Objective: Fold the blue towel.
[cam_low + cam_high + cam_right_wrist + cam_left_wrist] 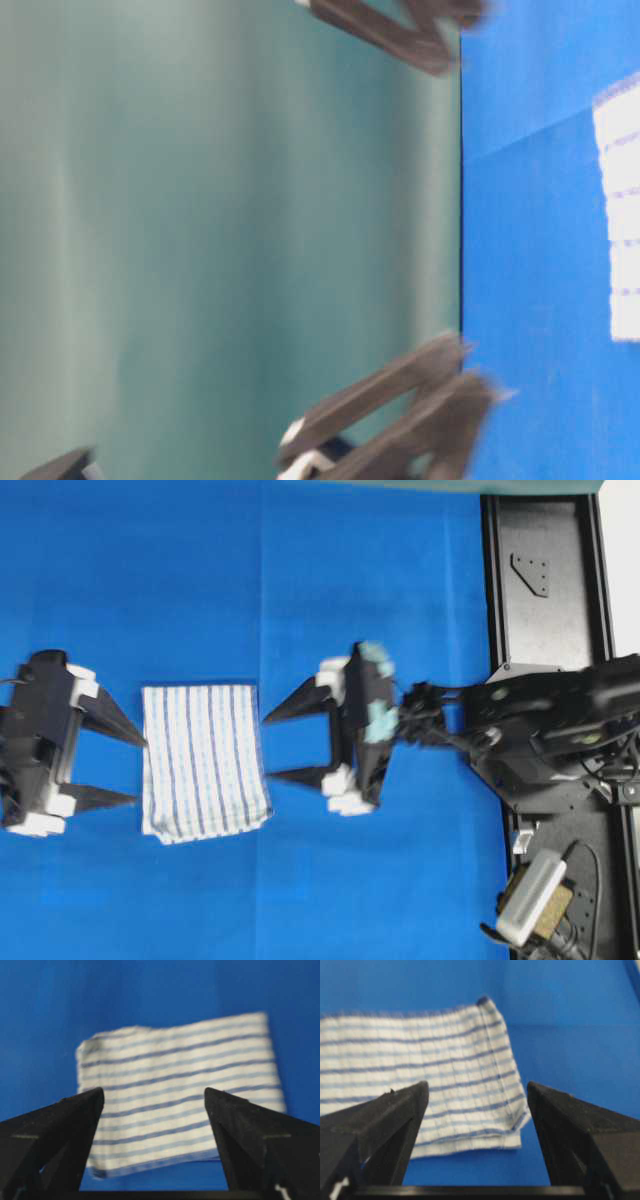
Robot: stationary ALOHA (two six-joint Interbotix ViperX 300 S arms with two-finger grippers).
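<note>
now blue-striped white towel (205, 761) lies folded between spread fingers (108, 797).

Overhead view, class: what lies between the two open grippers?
The blue-striped white towel, folded, lies flat on the blue table covering between the left gripper and right gripper.

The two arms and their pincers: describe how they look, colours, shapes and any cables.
Both are black. The left pincer and the right pincer each carry two long, tapering, pointed black fingers on a black block with white parts at the finger bases. The right one bears pale turquoise patches near its wrist, and black cables run along its arm.
</note>
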